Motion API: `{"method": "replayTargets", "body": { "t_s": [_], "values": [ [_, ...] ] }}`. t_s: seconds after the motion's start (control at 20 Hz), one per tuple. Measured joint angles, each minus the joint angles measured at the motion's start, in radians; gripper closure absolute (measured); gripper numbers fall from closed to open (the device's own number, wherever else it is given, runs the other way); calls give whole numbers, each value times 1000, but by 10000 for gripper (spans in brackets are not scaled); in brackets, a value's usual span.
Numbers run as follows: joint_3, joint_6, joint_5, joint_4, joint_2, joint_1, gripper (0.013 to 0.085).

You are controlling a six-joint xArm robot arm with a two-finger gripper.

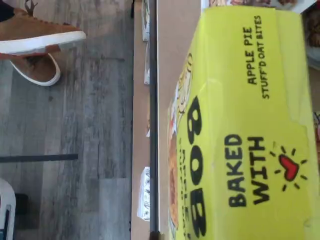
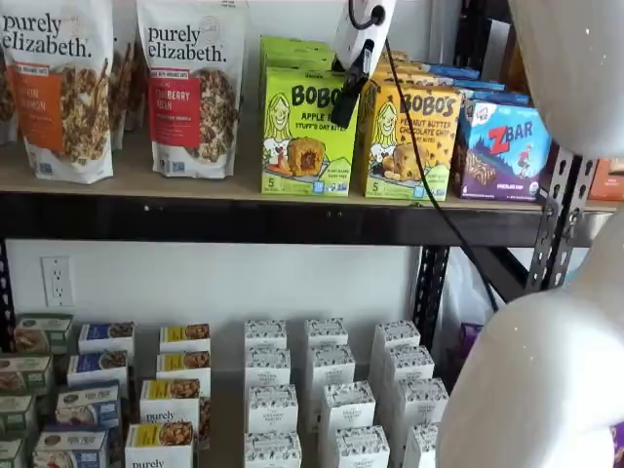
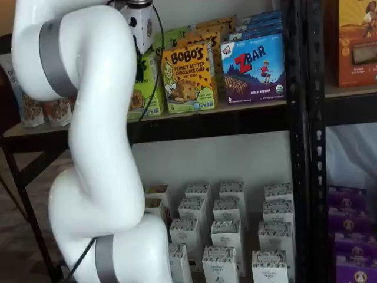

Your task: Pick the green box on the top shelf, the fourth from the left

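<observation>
Green box (image 2: 308, 132) upright on top shelf (image 2: 292, 216), not yet lifted. Gripper (image 2: 343, 105) down at its front top edge; finger spacing not discernible. Remaining: secure grip, lift out.

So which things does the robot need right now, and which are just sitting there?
Needed:
green Bobo's Apple Pie box
top shelf
robot hand

Just sitting there:
yellow Bobo's Peanut Butter box
blue ZBar box
Purely Elizabeth granola bags
small white boxes below
</observation>
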Motion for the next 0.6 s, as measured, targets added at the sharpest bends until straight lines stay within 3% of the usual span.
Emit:
{"method": "replayTargets", "body": {
  "t_s": [0.15, 0.6],
  "values": [
    [-1, 0, -1, 4, 0, -1, 530],
    [-4, 2, -4, 2, 6, 2, 530]
  ]
}}
